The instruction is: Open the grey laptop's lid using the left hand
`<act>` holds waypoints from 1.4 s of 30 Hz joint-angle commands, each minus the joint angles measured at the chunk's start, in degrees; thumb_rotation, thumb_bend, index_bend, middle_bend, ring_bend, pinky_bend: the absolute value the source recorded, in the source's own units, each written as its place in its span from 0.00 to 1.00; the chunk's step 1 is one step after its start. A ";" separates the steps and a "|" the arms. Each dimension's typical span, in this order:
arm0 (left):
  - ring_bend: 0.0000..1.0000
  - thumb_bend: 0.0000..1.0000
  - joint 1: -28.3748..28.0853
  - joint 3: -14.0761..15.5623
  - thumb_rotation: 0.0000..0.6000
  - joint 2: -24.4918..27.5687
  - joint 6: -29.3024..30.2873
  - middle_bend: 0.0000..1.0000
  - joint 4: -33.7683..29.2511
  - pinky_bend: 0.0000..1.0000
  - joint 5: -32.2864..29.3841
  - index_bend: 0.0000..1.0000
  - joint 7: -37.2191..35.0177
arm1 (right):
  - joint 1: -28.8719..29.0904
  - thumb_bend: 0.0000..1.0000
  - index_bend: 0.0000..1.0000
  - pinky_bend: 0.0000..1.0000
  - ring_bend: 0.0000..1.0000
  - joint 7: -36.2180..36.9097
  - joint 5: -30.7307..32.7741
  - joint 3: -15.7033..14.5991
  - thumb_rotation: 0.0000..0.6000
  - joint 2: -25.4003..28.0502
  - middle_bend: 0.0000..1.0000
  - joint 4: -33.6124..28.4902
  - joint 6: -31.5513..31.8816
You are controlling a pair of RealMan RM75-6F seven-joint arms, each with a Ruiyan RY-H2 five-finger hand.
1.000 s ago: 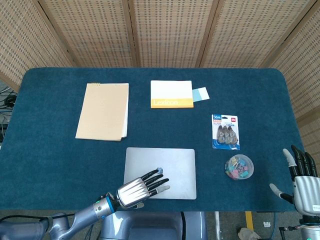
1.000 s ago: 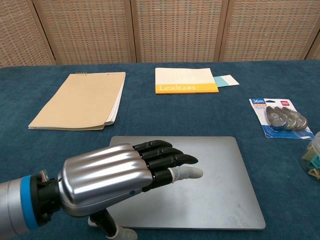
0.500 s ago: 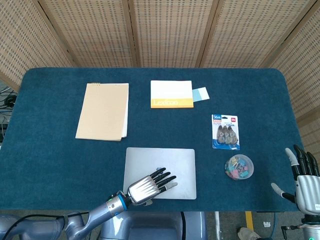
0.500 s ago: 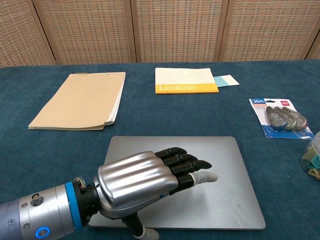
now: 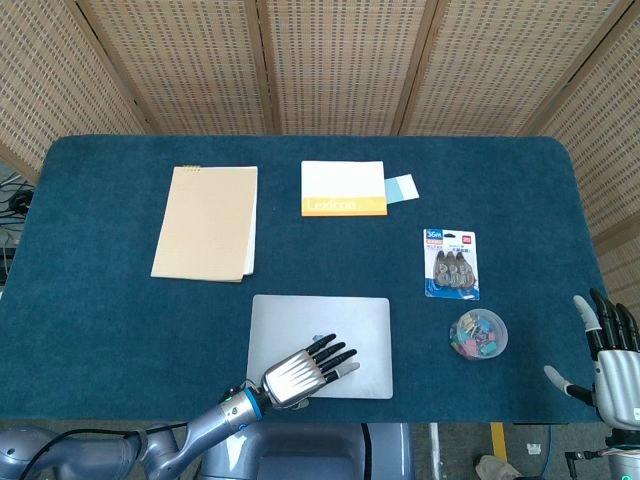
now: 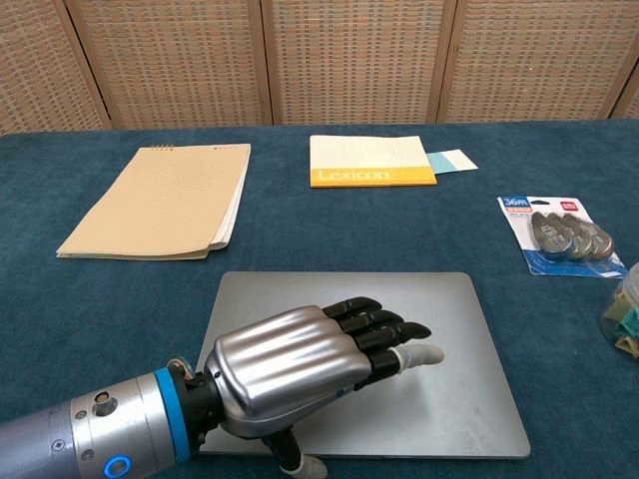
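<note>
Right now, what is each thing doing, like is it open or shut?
Grey laptop: lid shut, flat.
Left hand: open, fingers stretched over the lid's near part.
Right hand: open, holding nothing.
Tan notebook: closed.
Clip tub: full of colourful clips.
Tape pack: sealed.

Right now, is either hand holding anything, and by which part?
Nothing is held. The left hand lies flat over the closed grey laptop, fingers extended; the right hand is open, off the table edge.

Grey laptop [image 5: 320, 345] on dark teal table cloth [image 5: 100, 320], silver-black left hand [image 5: 305, 368], tan notepad [image 5: 205, 222], white-and-orange Lexicon pad [image 5: 343, 187].
</note>
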 commanded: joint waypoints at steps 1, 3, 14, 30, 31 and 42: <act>0.00 0.00 -0.27 -0.05 1.00 -0.42 -0.06 0.00 -0.02 0.00 -0.53 0.00 0.40 | 0.02 0.00 0.00 0.00 0.00 0.02 -0.03 -0.03 1.00 0.01 0.00 0.00 -0.04; 0.00 0.00 -0.40 -0.04 1.00 -0.64 -0.03 0.00 -0.09 0.00 -0.91 0.00 0.65 | 0.03 0.00 0.00 0.00 0.00 0.01 -0.07 -0.07 1.00 0.00 0.00 0.01 -0.08; 0.00 0.00 -0.96 0.07 1.00 -0.81 0.57 0.00 -0.30 0.00 -2.43 0.00 2.07 | 0.03 0.00 0.00 0.00 0.00 0.50 -0.04 -0.12 1.00 0.16 0.00 -0.01 -0.13; 0.00 0.12 -2.07 -0.09 1.00 -1.16 0.96 0.00 -0.80 0.00 -4.86 0.00 4.34 | 0.10 0.00 0.00 0.00 0.00 1.04 0.00 -0.26 1.00 0.34 0.00 -0.04 -0.41; 0.00 0.13 -2.12 -0.09 1.00 -1.20 0.95 0.00 -0.69 0.00 -4.99 0.00 4.54 | 0.10 0.00 0.00 0.00 0.00 1.11 0.04 -0.25 1.00 0.36 0.00 -0.04 -0.42; 0.00 0.41 -2.70 0.44 1.00 -1.02 2.13 0.00 -0.67 0.00 -5.71 0.00 5.64 | 0.06 0.00 0.00 0.00 0.00 1.74 0.08 -0.27 1.00 0.60 0.00 -0.06 -0.39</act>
